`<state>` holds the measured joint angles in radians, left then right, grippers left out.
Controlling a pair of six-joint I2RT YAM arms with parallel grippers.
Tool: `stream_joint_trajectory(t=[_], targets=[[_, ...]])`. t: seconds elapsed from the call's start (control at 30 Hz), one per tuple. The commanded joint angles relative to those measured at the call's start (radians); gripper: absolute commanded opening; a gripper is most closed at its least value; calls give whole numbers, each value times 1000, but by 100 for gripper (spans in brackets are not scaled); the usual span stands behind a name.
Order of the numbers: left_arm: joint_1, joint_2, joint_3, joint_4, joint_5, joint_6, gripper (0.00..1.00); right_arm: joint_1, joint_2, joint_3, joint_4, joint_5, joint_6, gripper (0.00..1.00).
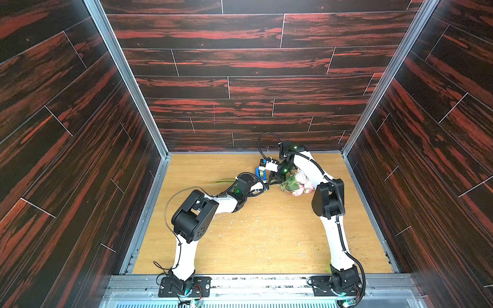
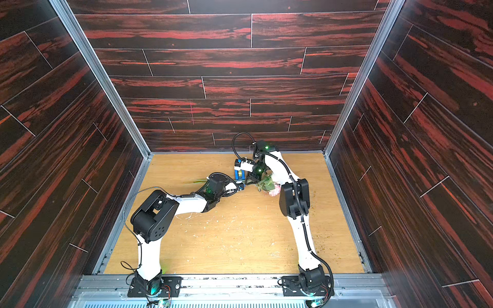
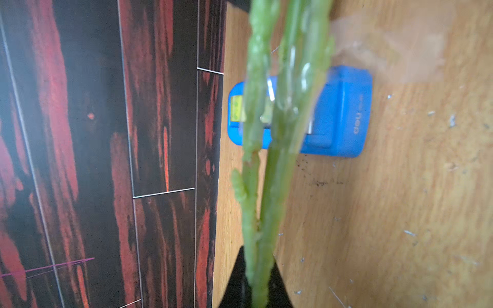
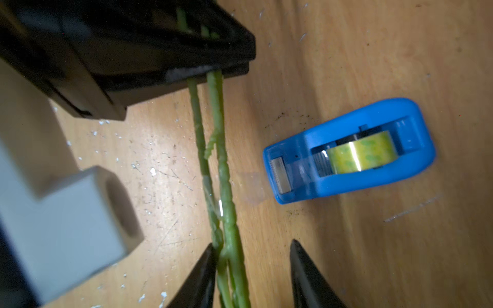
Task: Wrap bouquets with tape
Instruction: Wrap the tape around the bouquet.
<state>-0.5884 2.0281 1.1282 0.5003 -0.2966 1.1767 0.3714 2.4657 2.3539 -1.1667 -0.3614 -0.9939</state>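
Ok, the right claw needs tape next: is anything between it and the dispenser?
Nothing visible. Bare table lies between the right claw and the blue dispenser. The stems stand inside the open claw, against the finger farther from the dispenser.

The bouquet (image 1: 298,184), pale pink blooms and green leaves, has its thin green stems (image 4: 226,192) pinched in the left claw (image 4: 208,72), with a clear strip wrapped round them. The tape (image 4: 360,154), a yellowish roll, sits in a blue dispenser (image 4: 333,184) upright on the bench (image 4: 346,253), near the stems.
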Motion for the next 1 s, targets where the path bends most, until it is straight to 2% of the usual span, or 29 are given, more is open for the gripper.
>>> stream_joint_trajectory(t=[0.0,0.07,0.2,0.27,0.33,0.47,0.53,0.73,0.83,0.97], targets=[[-10,-35,34,34,36,-12,0,12,67,28,29,-7,-22,39],[-9,-36,36,25,39,-13,0,14,68,30,47,3,-23,33],[-10,-40,30,15,42,-28,0,14,58,30,70,6,-40,7],[-10,-42,26,-2,39,-38,0,14,41,14,82,51,-48,0],[-10,-52,22,-17,37,-63,7,14,19,-10,93,61,-60,0],[-10,-130,-30,-45,87,-138,39,14,-40,-105,151,76,-81,0],[-9,-185,-71,-44,124,-187,49,12,-53,-138,176,91,-94,0],[3,-418,-197,-170,304,-259,48,15,-99,-199,263,70,-103,0],[41,-531,-256,-183,396,-336,48,18,-118,-224,304,71,-103,0],[118,-627,-267,-240,480,-411,48,29,-166,-313,395,64,-125,0]])
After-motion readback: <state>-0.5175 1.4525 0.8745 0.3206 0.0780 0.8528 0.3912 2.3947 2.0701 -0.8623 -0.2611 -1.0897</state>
